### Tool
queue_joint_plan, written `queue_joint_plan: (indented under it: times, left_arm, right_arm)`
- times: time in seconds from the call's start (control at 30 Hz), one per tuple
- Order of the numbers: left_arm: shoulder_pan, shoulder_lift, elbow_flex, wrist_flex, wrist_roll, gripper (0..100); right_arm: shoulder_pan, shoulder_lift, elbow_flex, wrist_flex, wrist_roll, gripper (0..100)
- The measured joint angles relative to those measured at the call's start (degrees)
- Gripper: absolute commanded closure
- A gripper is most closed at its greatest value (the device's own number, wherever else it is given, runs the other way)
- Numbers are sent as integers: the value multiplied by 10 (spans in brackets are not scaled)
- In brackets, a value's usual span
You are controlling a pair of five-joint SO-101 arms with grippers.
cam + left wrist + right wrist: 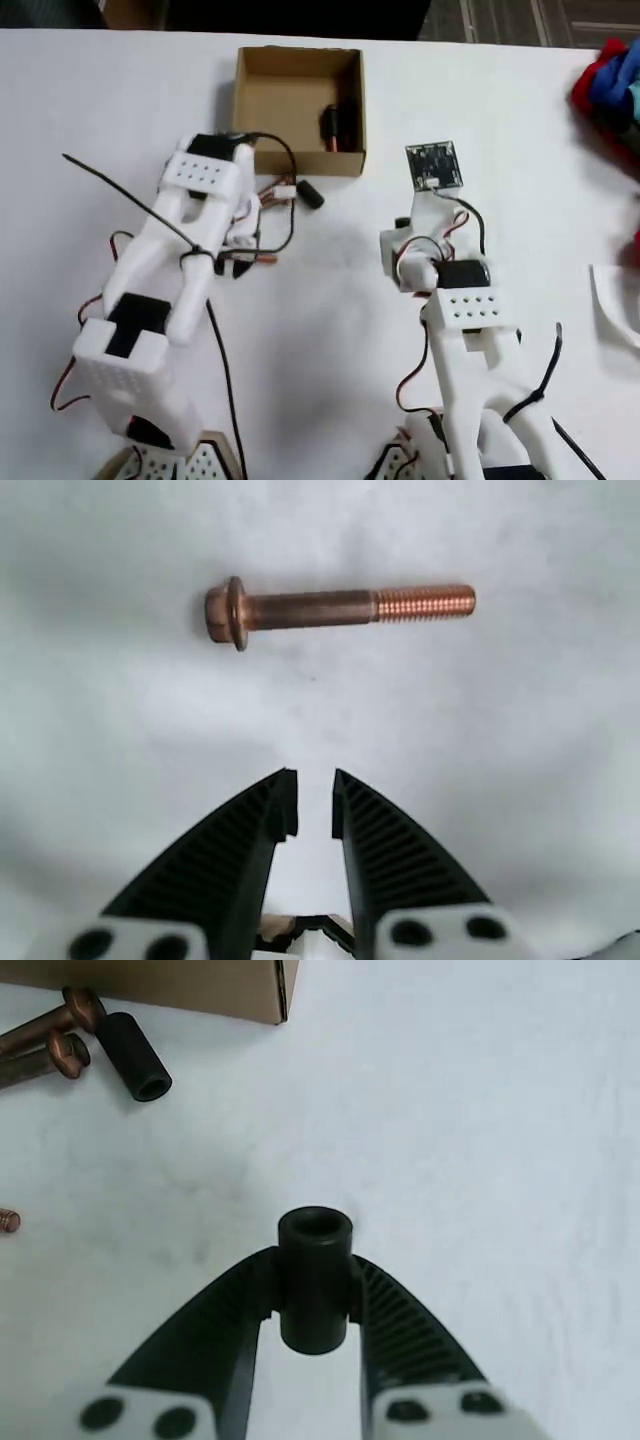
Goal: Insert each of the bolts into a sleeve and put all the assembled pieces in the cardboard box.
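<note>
Left arm [170, 270]: it lies over the white worktop [330, 340] with cables looped round it. In the high view its jaw tips show just past its own body.
Left jaws: apart by a narrow gap, with nothing between them and bare worktop under the tips.
Bolt [340, 610]: copper, lying flat and crosswise just ahead of the left jaws, not touching them.
Cardboard box [250, 100]: open-topped, beyond the left jaws. One dark assembled piece [335, 125] lies inside against a wall.
Two more bolts [45, 1040]: these lie well ahead of the right jaws and off to one side, heads just beside the loose sleeve. Their shanks are cut off at the picture's edge.
Loose sleeve [135, 1042]: black, on its side near the box corner, apart from both pairs of jaws.
Right jaws: clamped on a black held sleeve [315, 1280], which stands upright with its open bore upward.
Threaded tip [8, 1222]: cut off at the edge; which bolt it belongs to cannot be told.
Hard to tell: whether the held sleeve touches the worktop.
Cloth [610, 90]: colourful, cut off, far to the side beyond the right jaws.
</note>
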Motion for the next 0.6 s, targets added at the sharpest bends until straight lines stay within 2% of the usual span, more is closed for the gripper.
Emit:
queue_joint_plan:
  times: [0.2,0.43,0.6]
  left_arm:
    - [0,31,-3,-41,96,918]
    - [4,127,-9,-43,113,919]
    - [-11,172,-69,-40,115,919]
  right_arm:
    - [0,0,0,0,0,978]
    - [0,0,0,0,0,978]
    - [0,0,0,0,0,978]
